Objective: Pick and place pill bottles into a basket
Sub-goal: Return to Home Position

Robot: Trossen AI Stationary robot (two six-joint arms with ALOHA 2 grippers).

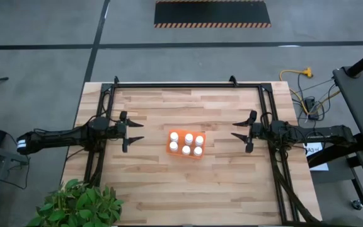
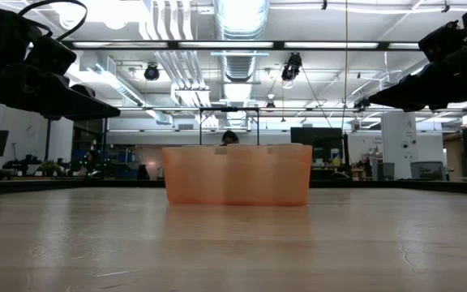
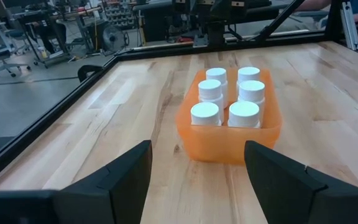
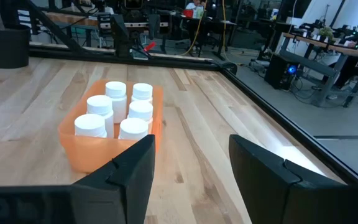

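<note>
Item 1: shallow bright orange rectangular plastic basket (image 1: 169, 142) sits flat on the light wood plank table (image 1: 169, 189), approx. at centre, slightly skewed to the table edges. Low view shows its translucent wall (image 2: 237, 174) resting on the surface.

Item 2: small white cylindrical pill bottles with round white caps (image 1: 186, 149), qty 6, all inside the basket. Upright, 2 rows of 3, packed close. Confirmed from left wrist view (bottles (image 3: 205, 114), basket wall (image 3: 229, 146)) and right wrist view (bottles (image 4: 94, 124), basket wall (image 4: 86, 155)). No bottle seen on the table outside the basket.

Item 3: left gripper (image 1: 140, 131), on the basket's left side, well apart from it, pointing toward it. Fingers partly open, nothing between them; own view (image 3: 197, 149) agrees.

Item 4: right gripper (image 1: 235, 129), opposite side, also well apart, facing the basket. Fingers released, holding nothing; own view (image 4: 191, 142) agrees.

Both grippers are raised off the table, no contact w/ basket or bottles.

Misc.: black metal frame rail (image 1: 188, 85) borders the table; green leafy plant (image 1: 74, 205) at the near left corner.
</note>
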